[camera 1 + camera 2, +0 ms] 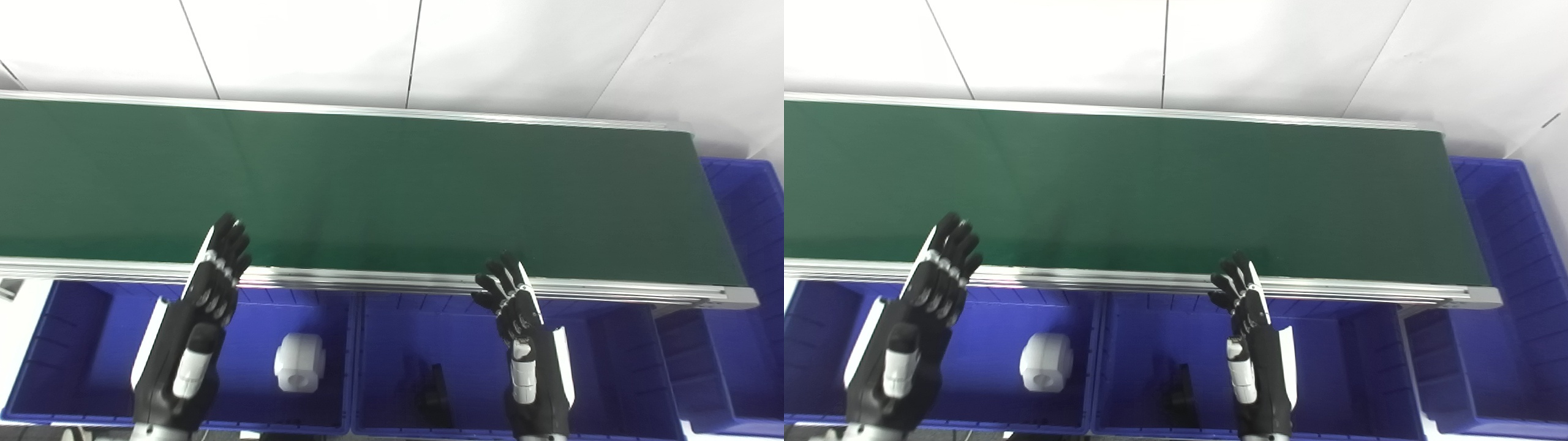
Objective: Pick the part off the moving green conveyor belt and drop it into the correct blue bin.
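The green conveyor belt runs across the view and carries no part that I can see. My left hand is open, fingers stretched up over the belt's near rail, holding nothing. My right hand is open too, fingertips at the near rail. Below them stand two blue bins. The left bin holds a white chunky part. The middle bin holds a black part.
A third blue bin stands at the belt's right end and wraps round toward the front. The belt's aluminium near rail lies between the hands and the belt. A white wall rises behind.
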### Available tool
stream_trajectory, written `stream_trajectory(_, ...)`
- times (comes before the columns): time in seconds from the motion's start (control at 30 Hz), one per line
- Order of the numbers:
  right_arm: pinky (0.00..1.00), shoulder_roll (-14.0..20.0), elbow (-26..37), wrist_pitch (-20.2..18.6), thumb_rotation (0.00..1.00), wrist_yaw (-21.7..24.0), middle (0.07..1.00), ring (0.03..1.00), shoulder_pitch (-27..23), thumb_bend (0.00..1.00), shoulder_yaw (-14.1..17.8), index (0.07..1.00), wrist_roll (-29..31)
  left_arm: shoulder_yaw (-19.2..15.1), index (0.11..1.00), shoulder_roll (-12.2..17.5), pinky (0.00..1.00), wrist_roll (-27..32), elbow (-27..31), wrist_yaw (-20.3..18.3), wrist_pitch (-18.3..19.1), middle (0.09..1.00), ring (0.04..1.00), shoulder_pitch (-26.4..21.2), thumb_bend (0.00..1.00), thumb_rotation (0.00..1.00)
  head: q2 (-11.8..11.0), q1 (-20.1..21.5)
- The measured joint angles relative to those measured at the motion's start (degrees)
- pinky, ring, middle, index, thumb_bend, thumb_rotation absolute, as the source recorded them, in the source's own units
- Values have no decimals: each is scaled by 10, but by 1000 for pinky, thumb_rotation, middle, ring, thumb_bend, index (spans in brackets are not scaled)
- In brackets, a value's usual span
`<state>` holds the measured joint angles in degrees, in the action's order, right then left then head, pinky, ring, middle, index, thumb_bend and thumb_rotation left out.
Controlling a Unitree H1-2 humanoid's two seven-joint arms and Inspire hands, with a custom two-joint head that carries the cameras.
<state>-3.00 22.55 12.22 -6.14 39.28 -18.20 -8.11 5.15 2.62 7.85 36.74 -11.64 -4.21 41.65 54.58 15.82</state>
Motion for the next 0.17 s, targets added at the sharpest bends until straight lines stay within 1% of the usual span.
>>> stream_trajectory(0.07, 855, 0, 0, 5, 999, 2, 926, 880, 0, 915, 0, 962, 0, 3, 1000, -4, 1000, -2, -12, 5, -18, 1000, 1000, 3, 715, 893, -3, -5)
stream_trajectory(0.17, 868, 1, -1, 10, 1000, 3, 936, 893, 0, 915, 1, 965, 0, 9, 1000, -15, 1000, -6, -42, 10, -26, 1000, 1000, 0, 696, 894, -4, -9)
